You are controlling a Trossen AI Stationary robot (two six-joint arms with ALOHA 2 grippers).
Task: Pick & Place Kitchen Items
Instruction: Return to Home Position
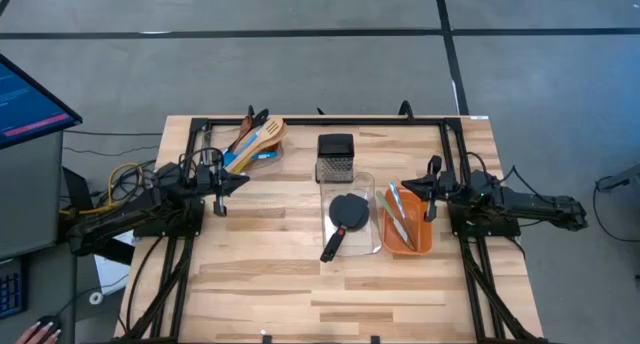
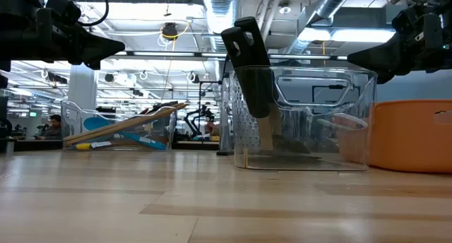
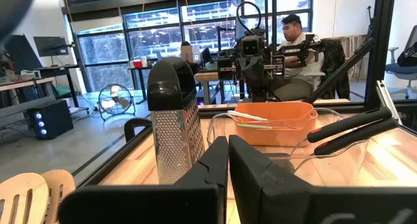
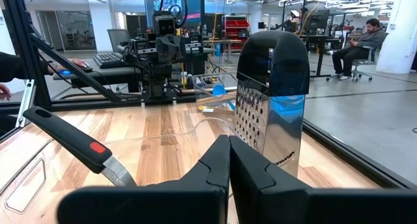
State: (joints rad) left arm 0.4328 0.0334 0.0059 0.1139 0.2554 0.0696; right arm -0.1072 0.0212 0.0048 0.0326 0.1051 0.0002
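Note:
My left gripper (image 1: 240,181) (image 3: 228,140) hovers shut at the table's left, pointing level toward the right. At the table's right my right gripper (image 1: 408,188) (image 4: 229,140) is shut too, level and pointing left. Neither touches anything. A steel box grater (image 1: 335,156) (image 3: 172,120) (image 4: 270,100) with a black handle stands upright at the far middle. A black turner (image 1: 346,216) lies in a clear bin (image 1: 372,246), its handle (image 4: 71,142) sticking out over the near rim. Wooden spatulas and spoons (image 1: 262,136) lean in a clear bin (image 2: 116,126) at the far left.
An orange bin (image 1: 425,239) (image 3: 277,123) holding a few slim utensils (image 1: 400,216) sits below my right gripper. A black frame (image 1: 320,119) runs round the table's edges. Bare wood (image 1: 280,284) fills the near half. People sit at desks beyond the table.

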